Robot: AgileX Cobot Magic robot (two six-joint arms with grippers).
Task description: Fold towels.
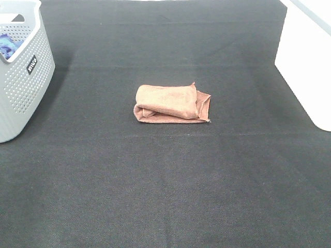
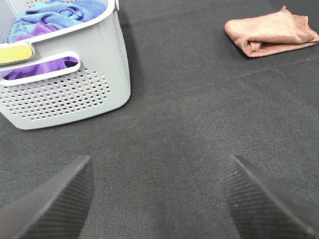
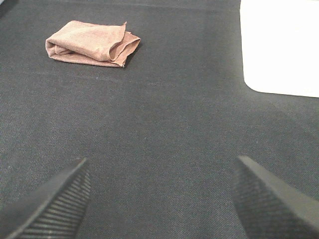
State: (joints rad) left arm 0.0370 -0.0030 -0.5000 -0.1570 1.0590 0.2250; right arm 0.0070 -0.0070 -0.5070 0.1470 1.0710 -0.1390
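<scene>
A reddish-brown towel (image 1: 172, 103) lies folded into a small rectangle in the middle of the black table; nothing touches it. It also shows in the left wrist view as the towel (image 2: 271, 31) and in the right wrist view as the towel (image 3: 92, 43). My left gripper (image 2: 157, 196) is open over bare cloth, well short of the towel, with nothing between its black ribbed fingers (image 2: 55, 201). The right gripper (image 3: 159, 199) is open too and holds nothing, likewise far from the towel. Neither arm shows in the high view.
A grey perforated basket (image 1: 23, 77) stands at the left edge, holding blue and purple cloths (image 2: 55, 15). A white box (image 1: 305, 57) stands at the right edge. The black table cover (image 1: 165, 186) stretches toward the front.
</scene>
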